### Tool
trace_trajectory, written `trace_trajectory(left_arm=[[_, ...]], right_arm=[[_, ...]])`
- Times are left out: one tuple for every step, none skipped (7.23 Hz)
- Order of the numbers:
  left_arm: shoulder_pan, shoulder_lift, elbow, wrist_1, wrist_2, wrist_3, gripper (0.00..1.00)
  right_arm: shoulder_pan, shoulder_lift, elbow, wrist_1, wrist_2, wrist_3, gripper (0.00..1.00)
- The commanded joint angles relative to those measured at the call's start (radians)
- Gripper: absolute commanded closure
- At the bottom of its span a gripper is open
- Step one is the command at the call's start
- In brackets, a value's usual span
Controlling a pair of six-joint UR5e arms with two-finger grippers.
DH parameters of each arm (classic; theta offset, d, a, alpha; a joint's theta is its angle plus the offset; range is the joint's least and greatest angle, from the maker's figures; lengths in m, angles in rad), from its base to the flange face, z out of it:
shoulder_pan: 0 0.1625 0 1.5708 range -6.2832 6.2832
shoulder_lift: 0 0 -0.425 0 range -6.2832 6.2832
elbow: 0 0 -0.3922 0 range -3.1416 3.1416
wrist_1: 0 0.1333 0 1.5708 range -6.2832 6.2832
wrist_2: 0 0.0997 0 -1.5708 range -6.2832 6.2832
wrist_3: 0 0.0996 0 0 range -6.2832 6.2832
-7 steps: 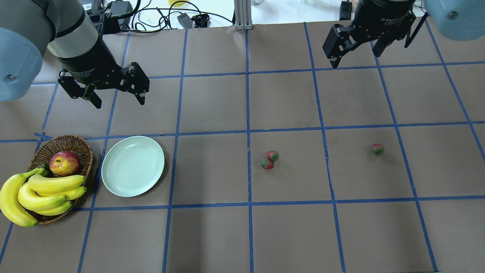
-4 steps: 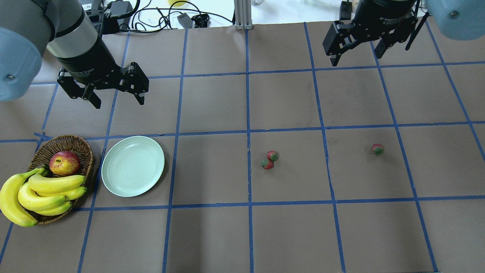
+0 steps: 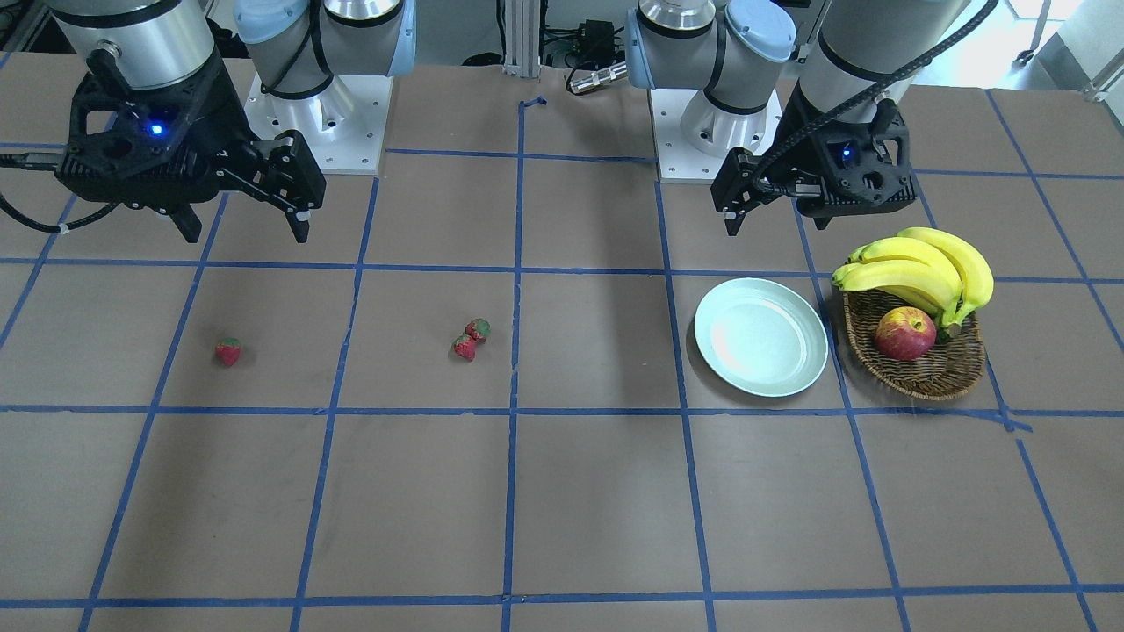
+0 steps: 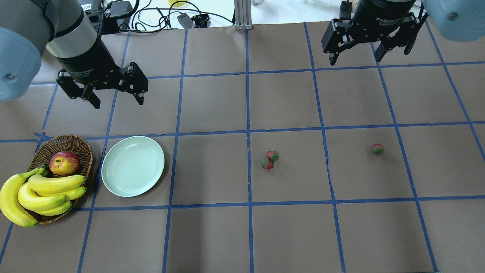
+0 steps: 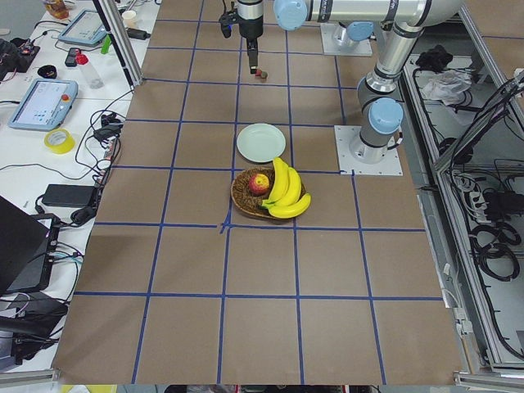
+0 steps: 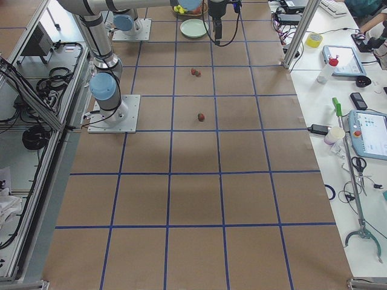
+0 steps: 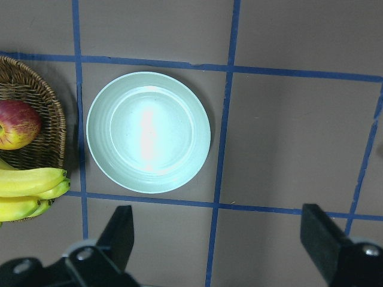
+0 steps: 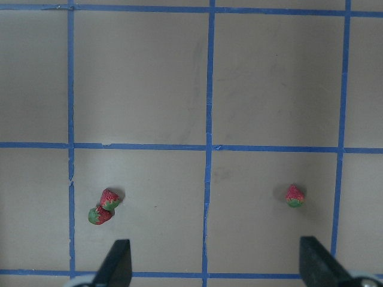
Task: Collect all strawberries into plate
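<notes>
**Strawberries, three.** All lie on the brown tabletop (image 4: 212, 231), none on the plate.
- The first strawberry (image 4: 268, 163) and second strawberry (image 4: 272, 155) touch each other, just right of the centre tape line in the overhead view.
- The third strawberry (image 4: 377, 149) lies alone one grid square further toward the robot's right, well apart from the pair.
- Bare tabletop lies round all three on every side. The nearest edges are the blue tape lines (image 4: 248, 170).

**Plate** (image 4: 133, 166). Pale green and round, it lies flat on the robot's left side of the tabletop. More than a full grid square of bare surface separates it from the pair of strawberries. Its left rim sits just beside the basket; they do not touch.

**Basket** (image 4: 81, 143). Brown wicker, holding an apple (image 4: 64, 163) and a bunch of bananas (image 4: 41, 193). The bananas overhang the basket's rim.

**Hidden or unclear.**
- The left wrist view cuts off the basket, apple and bananas at its left edge.
- Both wrist views show only the fingertips at the bottom edge.
- In the two side views the strawberries are small specks, and the far arm is too small to read.

**Left claw** (image 4: 118, 101). Its fingers are spread wide and hold nothing. It hangs above the tabletop on the far side of the plate, touching nothing. In its wrist view the fingers (image 7: 119, 233) stand on either side below the plate.

**Right claw** (image 4: 355, 60). Its fingers are spread wide and hold nothing. It hangs near the tabletop's far edge, well apart from the strawberries. In its wrist view all three strawberries lie above its fingers (image 8: 116, 263).
</notes>
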Motion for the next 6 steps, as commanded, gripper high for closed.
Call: trace_trajectory(left_arm=[[0.0, -0.001, -0.001, 0.0, 0.001, 0.0, 0.0], [0.0, -0.001, 0.0, 0.0, 0.001, 0.0, 0.0], [-0.001, -0.002, -0.001, 0.0, 0.001, 0.0, 0.0], [-0.001, -0.002, -0.001, 0.0, 0.003, 0.0, 0.0], [-0.001, -0.002, -0.006, 0.002, 0.004, 0.0, 0.0], [-0.001, -0.001, -0.017, 0.006, 0.004, 0.0, 0.0]], right_arm=[[0.006, -0.002, -0.001, 0.002, 0.001, 0.043, 0.0], [0.055, 0.011, 0.04, 0.004, 0.0, 0.186, 0.0], [0.131, 0.046, 0.134, -0.1, -0.003, 0.3, 0.0], [0.203, 0.066, 0.225, -0.256, -0.002, 0.383, 0.0], [0.215, 0.124, 0.317, -0.363, 0.001, 0.444, 0.0], [0.229, 0.203, 0.394, -0.557, 0.024, 0.479, 0.0]])
